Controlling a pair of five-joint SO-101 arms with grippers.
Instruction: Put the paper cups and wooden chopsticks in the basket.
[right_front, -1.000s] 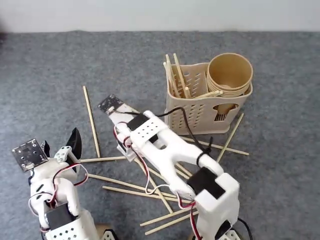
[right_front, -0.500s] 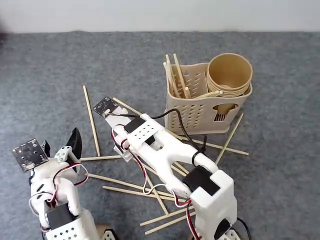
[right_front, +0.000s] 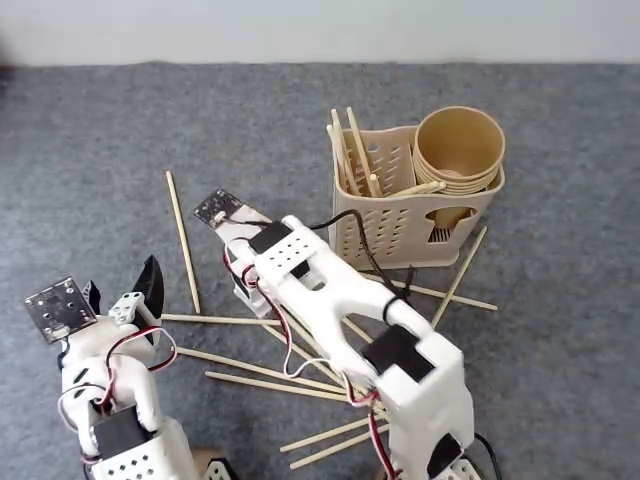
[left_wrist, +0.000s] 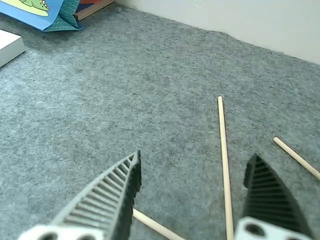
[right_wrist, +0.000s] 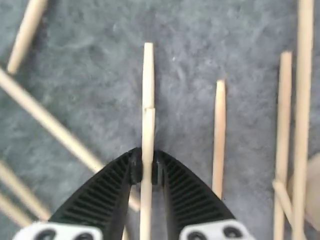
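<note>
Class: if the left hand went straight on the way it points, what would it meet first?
Probably the long wooden chopstick lying on the grey carpet ahead of the open left hand, though its height is unclear.

A grey felt-like mat (right_front: 90, 140) is covering the whole table, and a pale wall (right_front: 300, 25) is running along its far edge. Close to that wall a blue picture book (left_wrist: 47, 12) is lying on the mat, a reddish-brown thing (left_wrist: 95, 6) is poking out from behind it, and a flat white block (left_wrist: 7, 47) is sitting near it
</note>
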